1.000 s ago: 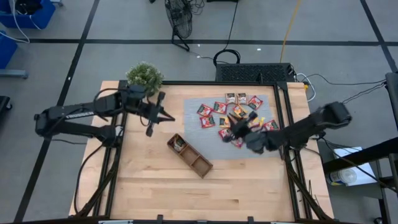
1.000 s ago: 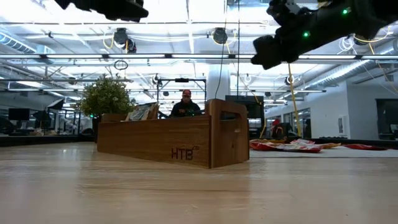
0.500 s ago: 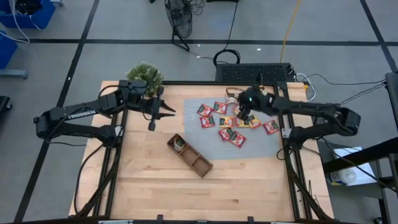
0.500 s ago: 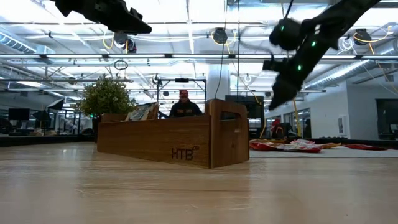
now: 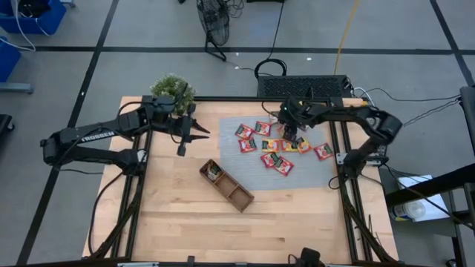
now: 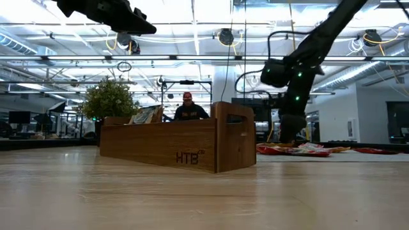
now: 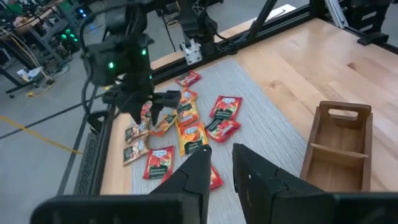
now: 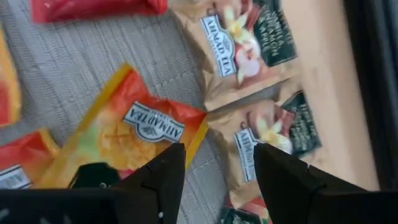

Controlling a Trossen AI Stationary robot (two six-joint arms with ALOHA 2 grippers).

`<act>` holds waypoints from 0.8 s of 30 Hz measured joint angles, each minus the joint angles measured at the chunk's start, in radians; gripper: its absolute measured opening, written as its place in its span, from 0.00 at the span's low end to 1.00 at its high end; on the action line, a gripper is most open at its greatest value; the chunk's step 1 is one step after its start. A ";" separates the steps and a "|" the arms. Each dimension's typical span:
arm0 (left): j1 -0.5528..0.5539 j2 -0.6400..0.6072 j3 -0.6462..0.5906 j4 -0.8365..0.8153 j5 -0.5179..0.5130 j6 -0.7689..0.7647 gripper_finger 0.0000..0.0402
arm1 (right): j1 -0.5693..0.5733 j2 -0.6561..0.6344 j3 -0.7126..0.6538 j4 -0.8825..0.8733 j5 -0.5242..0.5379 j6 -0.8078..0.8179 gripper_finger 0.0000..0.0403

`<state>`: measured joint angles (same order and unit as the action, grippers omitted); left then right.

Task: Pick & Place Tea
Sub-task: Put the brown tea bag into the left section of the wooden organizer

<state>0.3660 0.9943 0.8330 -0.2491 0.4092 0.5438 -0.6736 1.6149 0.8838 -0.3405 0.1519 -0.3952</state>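
Right hand (image 5: 289, 136) hangs open, low over the orange sachet (image 8: 134, 137) — lined up to grab. Left hand (image 5: 199, 134), slightly parted, empty, waits above the counter (image 5: 178, 222) — near the tray (image 5: 226, 185).

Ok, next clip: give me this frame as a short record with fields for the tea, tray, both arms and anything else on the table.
tea: foil sachets scattered on the grey mat, none lifted
tray: wooden tray on bare wood beside the mat; one end compartment holds something, the others look empty
right end effector: low over the sachets, fingers apart above an orange sachet
left end effector: raised above the table near the plant, fingers slightly parted, holding nothing
background: a person beyond the table
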 joint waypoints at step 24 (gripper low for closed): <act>-0.002 0.000 0.000 0.022 -0.001 0.001 0.18 | -0.035 0.118 0.086 -0.084 0.036 -0.011 0.02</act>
<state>0.3641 0.9943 0.8333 -0.2272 0.4084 0.5446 -0.7089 1.7333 0.9701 -0.4246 0.1875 -0.4057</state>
